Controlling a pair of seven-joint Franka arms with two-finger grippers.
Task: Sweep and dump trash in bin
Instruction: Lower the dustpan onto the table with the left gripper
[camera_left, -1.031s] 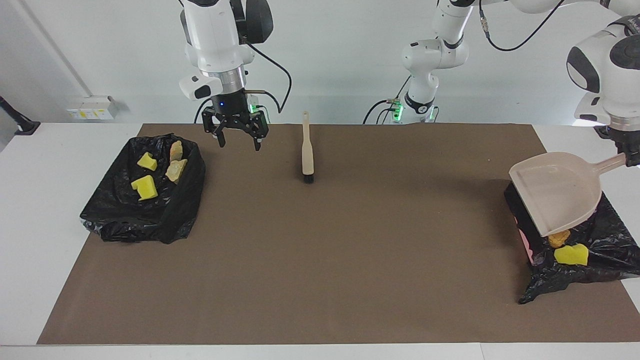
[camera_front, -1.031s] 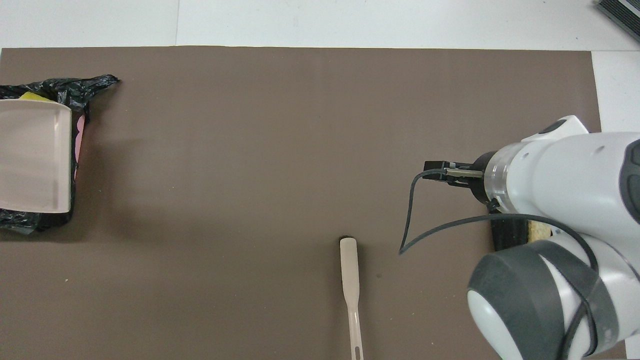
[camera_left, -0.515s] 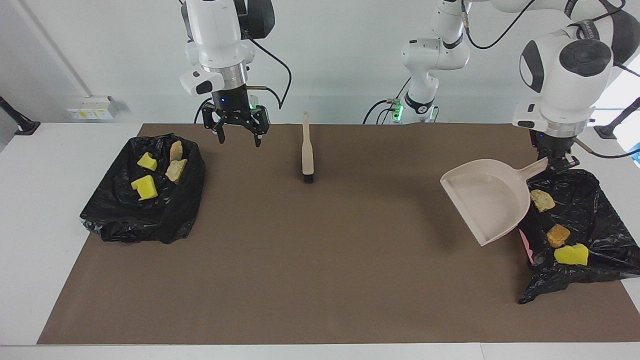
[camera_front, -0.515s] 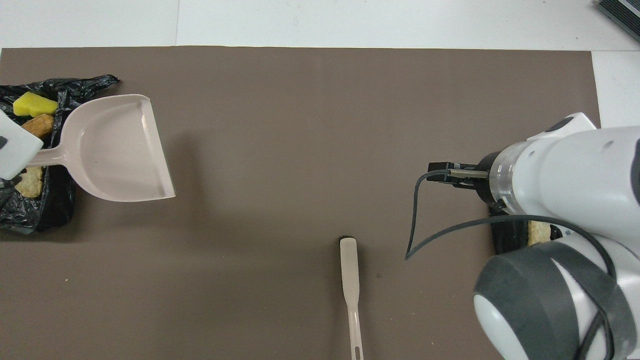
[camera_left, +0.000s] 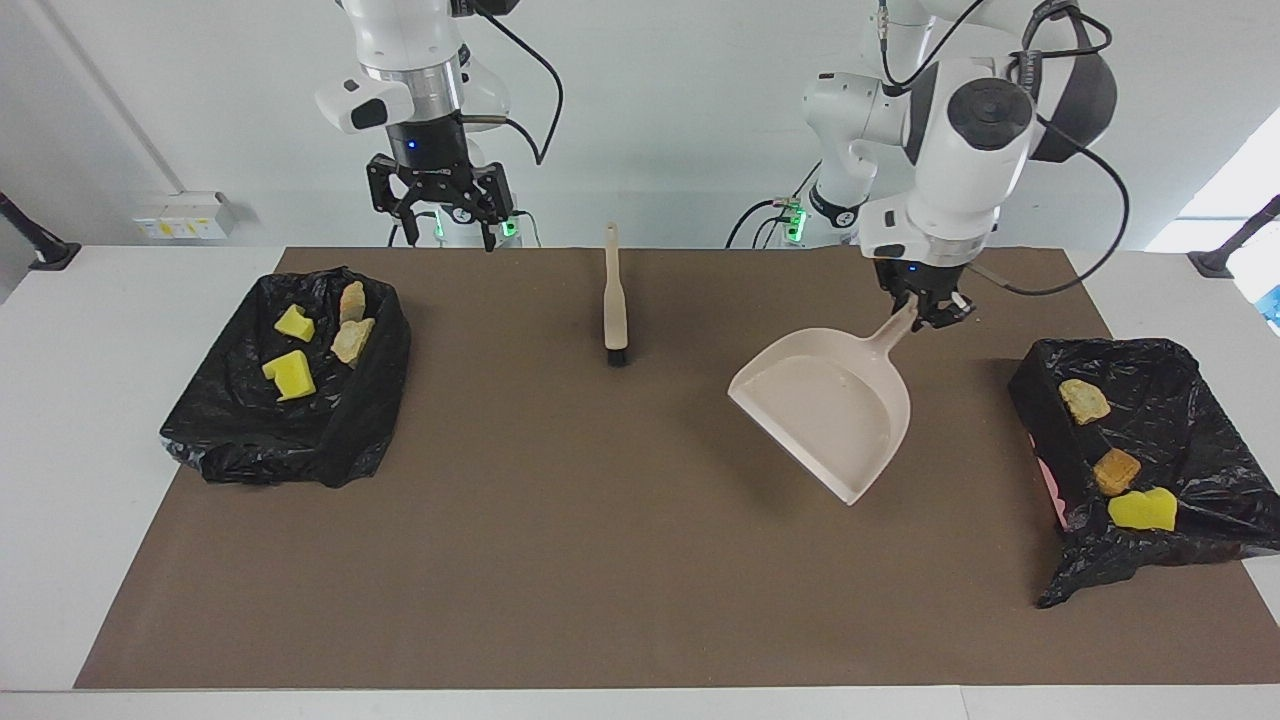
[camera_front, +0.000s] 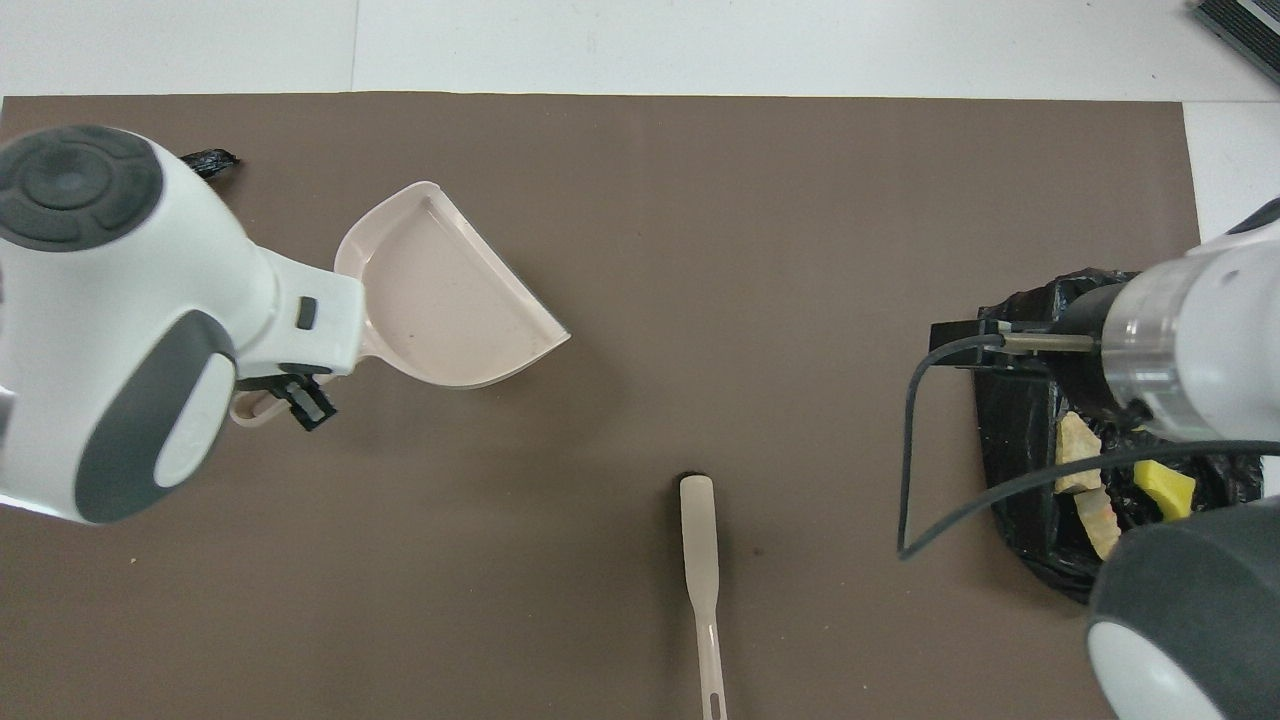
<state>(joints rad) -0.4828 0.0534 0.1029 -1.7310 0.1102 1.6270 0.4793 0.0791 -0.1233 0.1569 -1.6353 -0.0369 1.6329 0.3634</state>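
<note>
Facing view: the left gripper (camera_left: 920, 312) is clamped on the handle of the dustpan (camera_left: 825, 410), held tilted over bare brown mat (camera_left: 600, 560) between the brush (camera_left: 614, 300) and the bin (camera_left: 1150, 450) at the left arm's end. The pan's long axis runs slantwise, its mouth pointing away from the robots.

The trash (camera_left: 1120, 470) lies in that bin; more trash sits in the other bin (camera_left: 290, 380) at the right arm's end.

The right gripper (camera_left: 440, 205), fingers apart, hangs high over the table, waiting.

The overhead view hides the left arm's bin under the arm.
</note>
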